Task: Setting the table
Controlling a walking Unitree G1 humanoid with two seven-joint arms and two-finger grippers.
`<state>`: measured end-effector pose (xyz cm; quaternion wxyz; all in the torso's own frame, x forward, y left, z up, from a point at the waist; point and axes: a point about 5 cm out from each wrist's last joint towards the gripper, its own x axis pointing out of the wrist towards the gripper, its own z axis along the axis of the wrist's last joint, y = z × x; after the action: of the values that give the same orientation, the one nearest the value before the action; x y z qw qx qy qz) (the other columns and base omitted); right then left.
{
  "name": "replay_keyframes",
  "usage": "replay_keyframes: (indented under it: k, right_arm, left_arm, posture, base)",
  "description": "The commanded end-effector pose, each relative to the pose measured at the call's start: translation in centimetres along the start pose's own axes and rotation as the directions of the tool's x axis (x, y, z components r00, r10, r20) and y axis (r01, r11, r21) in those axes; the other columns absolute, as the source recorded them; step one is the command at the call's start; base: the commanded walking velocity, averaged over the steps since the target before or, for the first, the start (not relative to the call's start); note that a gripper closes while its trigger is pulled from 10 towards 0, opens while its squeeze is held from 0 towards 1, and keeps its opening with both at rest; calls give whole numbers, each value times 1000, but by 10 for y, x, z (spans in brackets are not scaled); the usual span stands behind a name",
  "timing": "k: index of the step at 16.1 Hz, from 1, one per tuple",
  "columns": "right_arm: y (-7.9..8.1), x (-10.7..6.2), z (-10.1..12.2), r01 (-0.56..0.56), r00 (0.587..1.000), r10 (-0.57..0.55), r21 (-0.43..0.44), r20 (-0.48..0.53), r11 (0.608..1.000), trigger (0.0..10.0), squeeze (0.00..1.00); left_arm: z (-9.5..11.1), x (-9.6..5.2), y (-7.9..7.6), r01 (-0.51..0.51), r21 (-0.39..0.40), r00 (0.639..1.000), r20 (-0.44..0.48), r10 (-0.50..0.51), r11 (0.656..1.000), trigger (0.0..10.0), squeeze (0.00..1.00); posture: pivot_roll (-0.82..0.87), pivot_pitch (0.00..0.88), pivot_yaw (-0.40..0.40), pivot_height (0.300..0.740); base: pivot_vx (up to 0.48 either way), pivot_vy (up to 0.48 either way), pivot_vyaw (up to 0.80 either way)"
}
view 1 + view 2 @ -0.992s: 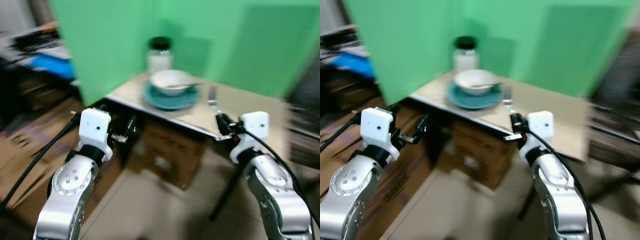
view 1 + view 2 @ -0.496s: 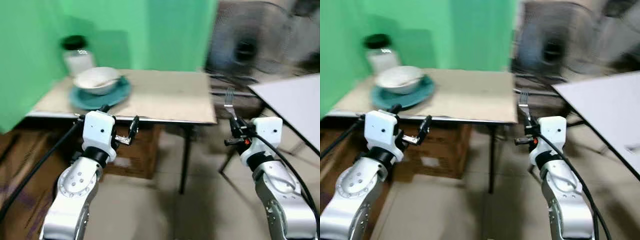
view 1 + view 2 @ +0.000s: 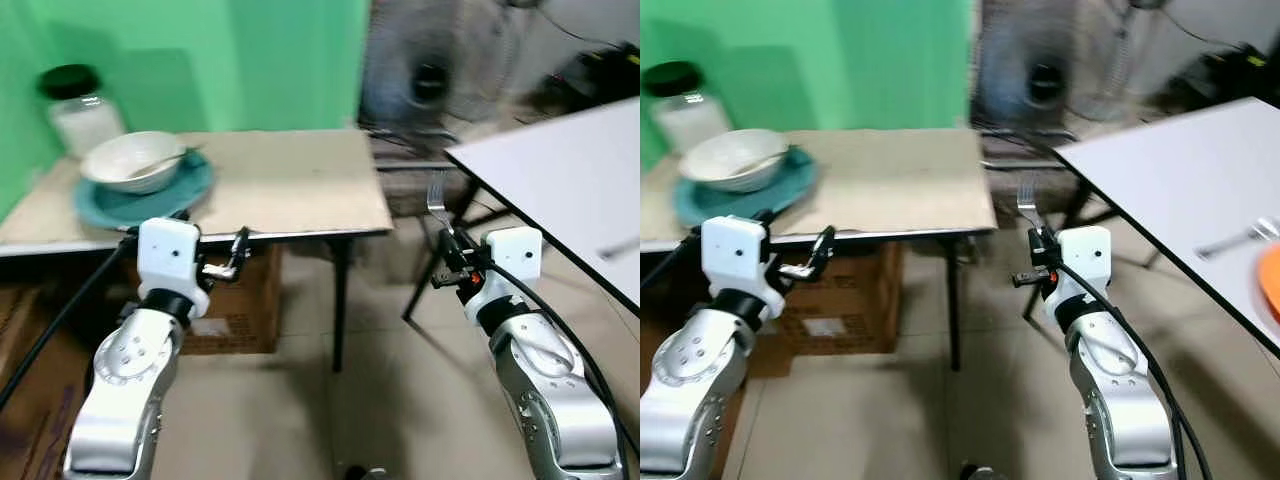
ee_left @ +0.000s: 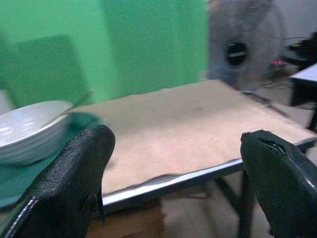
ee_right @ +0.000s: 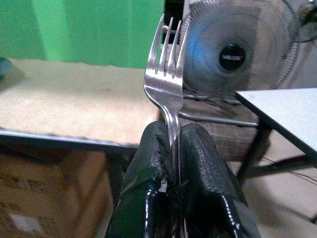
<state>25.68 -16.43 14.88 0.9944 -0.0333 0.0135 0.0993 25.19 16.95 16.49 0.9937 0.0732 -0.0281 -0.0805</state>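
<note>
My right gripper (image 3: pixel 447 262) is shut on the handle of a silver fork (image 5: pixel 167 64), which stands upright with its tines up, in the air between two tables. My left gripper (image 4: pixel 176 144) is open and holds nothing, just in front of the tan table's (image 3: pixel 290 190) near edge. On that table's left end a white bowl (image 3: pixel 130 165) with a spoon in it sits on a teal plate (image 3: pixel 150 200), with a black-lidded jar (image 3: pixel 82 105) behind. A white table (image 3: pixel 1180 190) stands at the right.
On the white table lie a utensil (image 3: pixel 1240 238) and the edge of an orange plate (image 3: pixel 1270 282). A standing fan (image 3: pixel 430 70) is behind the gap between the tables. A cardboard box (image 3: pixel 235 305) sits under the tan table. Tiled floor lies ahead.
The camera has swung to the right, so the tan table slid left and the white table came further into view. The fork stays in my right gripper; my left gripper stays open.
</note>
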Motion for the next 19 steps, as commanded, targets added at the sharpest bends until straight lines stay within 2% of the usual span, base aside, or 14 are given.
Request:
replay_keyframes:
  k: [1, 2, 3, 5, 6, 7, 8, 10, 11, 12, 14, 16, 19]
  right_arm:
    - [-4, -3, 1, -30, 1000, 31, -42, 4, 999, 10000, 0]
    - [-5, -3, 0, -38, 999, 38, -49, 2, 998, 10000, 0]
    - [-24, -8, 0, -70, 998, 68, -137, -18, 988, 10000, 0]
    - [-49, -11, 6, -51, 998, 45, -199, -34, 979, 10000, 0]
    - [-53, -11, 9, -30, 999, 24, -202, -30, 979, 10000, 0]
    - [-50, -12, 13, 13, 1000, -15, -151, -14, 988, 10000, 0]
    - [-42, -14, 13, 10, 1000, -11, -143, -9, 990, 10000, 0]
    - [-35, -16, 7, 37, 999, -37, -101, -5, 994, 10000, 0]
    - [-28, -17, -2, 77, 997, -78, -52, -7, 996, 10000, 0]
    - [-26, -17, -3, 85, 996, -86, -43, -6, 995, 10000, 0]
    - [-18, -22, -7, 115, 993, -115, 0, -15, 993, 10000, 0]
    - [-13, -24, -11, 151, 988, -150, 44, -38, 987, 10000, 0]
    - [-10, -24, -12, 161, 986, -158, 55, -45, 985, 10000, 0]
  left_arm:
    - [0, 2, -4, 17, -7, 1000, 3, -17, 1000, 10000, 0]
    - [0, 3, -4, 20, -13, 1000, 3, -20, 1000, 10000, 0]
    - [0, 5, -5, 38, -9, 999, 5, -38, 999, 10000, 0]
    - [1, 8, -3, 52, -2, 999, 10, -52, 999, 10000, 0]
    - [2, 11, -3, 59, -2, 998, 19, -59, 998, 10000, 0]
    - [4, 19, -4, 72, 9, 997, 42, -72, 997, 10000, 0]
    - [5, 21, -5, 67, 14, 997, 46, -68, 998, 10000, 0]
    - [5, 19, -6, 58, -17, 997, 45, -58, 998, 10000, 0]
    - [1, 13, -9, 79, -11, 997, 26, -78, 997, 10000, 0]
    - [0, 12, -10, 82, -6, 996, 22, -82, 997, 10000, 0]
    - [-4, 7, -2, 46, -17, 999, 15, -46, 999, 10000, 0]
    - [-7, 9, 4, 15, -8, 1000, 4, -15, 1000, 10000, 0]
    - [-3, 11, 3, 11, -9, 1000, 20, -11, 1000, 10000, 0]
  posture:
    - [8, 0, 18, 740]
    - [8, 0, 18, 740]
    - [-5, 0, 27, 740]
    - [-20, 0, 11, 740]
    - [-26, 0, 1, 740]
    - [-36, 3, -20, 740]
    - [-37, 5, -21, 740]
    - [-34, 10, -9, 740]
    - [-29, 16, 3, 740]
    - [-29, 17, 8, 740]
    - [-36, 26, 28, 740]
    - [-40, 30, 34, 740]
    - [-43, 31, 39, 740]
  base:
    - [0, 0, -800]
    - [0, 0, -800]
    - [0, 0, -800]
    - [0, 0, -800]
    - [0, 0, -800]
    - [0, 0, -800]
    - [0, 0, -800]
    - [0, 0, -800]
    - [0, 0, -800]
    - [0, 0, -800]
    - [0, 0, -800]
    - [0, 0, -800]
    - [0, 0, -800]
